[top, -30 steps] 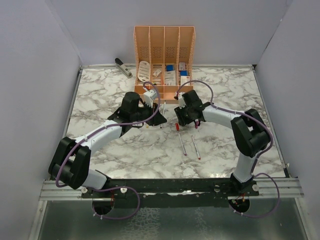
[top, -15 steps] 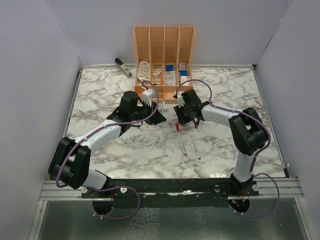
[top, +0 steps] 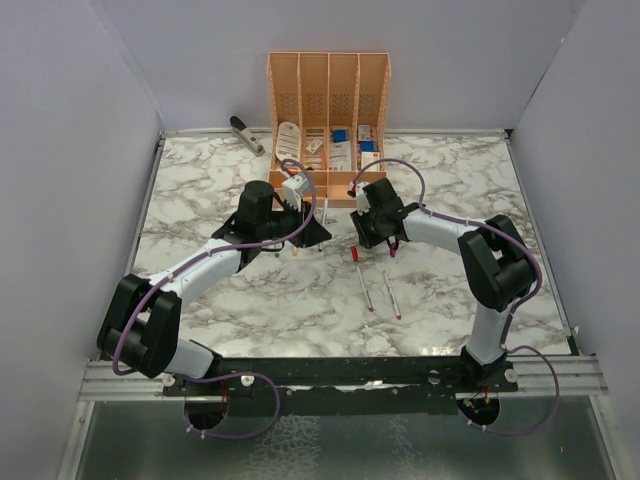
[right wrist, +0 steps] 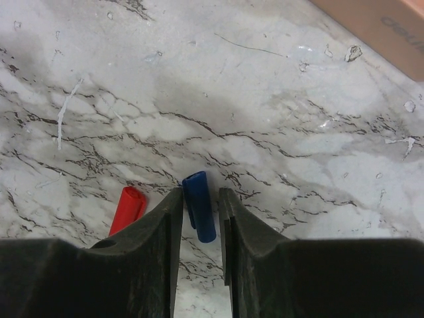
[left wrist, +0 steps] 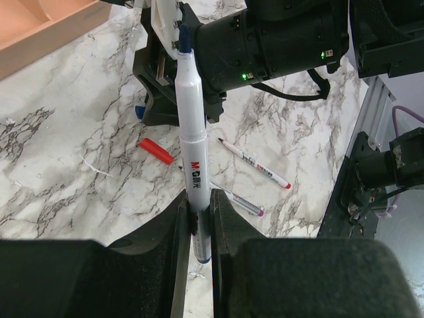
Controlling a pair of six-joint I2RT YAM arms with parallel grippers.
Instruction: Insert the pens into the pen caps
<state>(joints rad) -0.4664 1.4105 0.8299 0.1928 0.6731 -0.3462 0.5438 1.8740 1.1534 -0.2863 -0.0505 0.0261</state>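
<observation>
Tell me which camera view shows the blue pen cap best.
The right wrist view: the blue pen cap lies unobstructed on the marble tabletop between the fingers of the right gripper, beside the red cap. The left wrist view shows only a blue sliver under that gripper; in the top view the gripper hides it.

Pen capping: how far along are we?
Done: no pen shows a cap yet. In hand: left hand shut on the blue-tipped pen, held upright; right hand brackets the blue cap on the table, grip unclear. Left: mate those two, then the red cap, the red-tipped pen and the purple-tipped pen lying bare. Other caps visible: purple by the right gripper, green and yellow by the left.
</observation>
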